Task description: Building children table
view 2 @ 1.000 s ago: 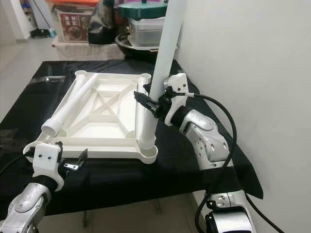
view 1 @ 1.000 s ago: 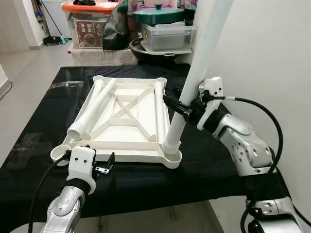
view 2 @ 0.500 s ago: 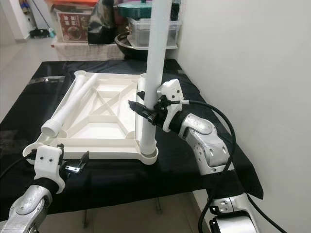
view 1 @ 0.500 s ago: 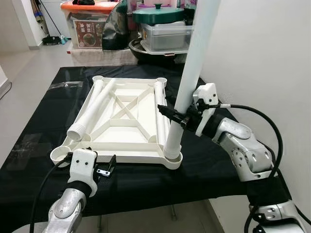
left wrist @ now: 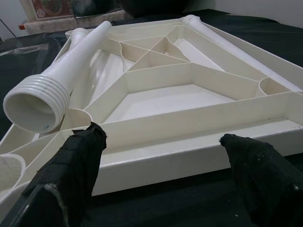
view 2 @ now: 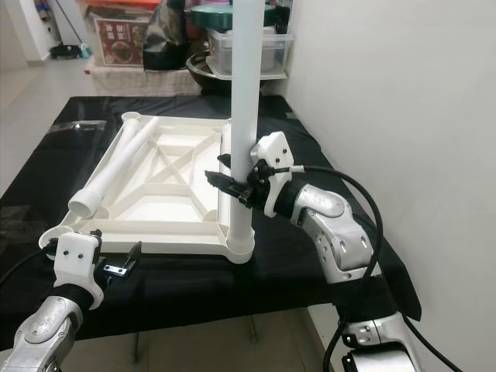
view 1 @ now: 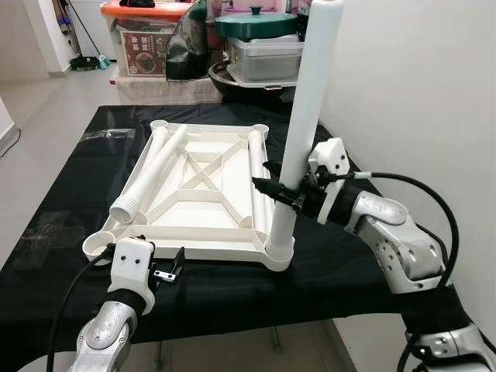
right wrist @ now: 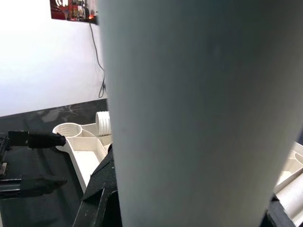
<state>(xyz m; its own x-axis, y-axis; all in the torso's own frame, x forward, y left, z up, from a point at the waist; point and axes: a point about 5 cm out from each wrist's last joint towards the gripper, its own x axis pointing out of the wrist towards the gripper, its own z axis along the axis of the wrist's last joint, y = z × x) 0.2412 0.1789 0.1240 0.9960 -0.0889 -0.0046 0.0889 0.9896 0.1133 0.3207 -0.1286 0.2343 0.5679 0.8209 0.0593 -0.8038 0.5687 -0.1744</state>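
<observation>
right claw (view 1: 273,188) grips upright leg (view 1: 304,124) in tabletop (view 1: 203,190) corner socket.

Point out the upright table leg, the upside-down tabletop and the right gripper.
upright table leg (view 1: 308,101), left eye view, upper shaft
upside-down tabletop (view 1: 203,249), left eye view, near rim
right gripper (view 1: 273,191), left eye view, between fingertips

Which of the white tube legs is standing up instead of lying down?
The leg held by the right pincer, upright in the tabletop's near right corner socket; the other three lie flat inside it.
</observation>
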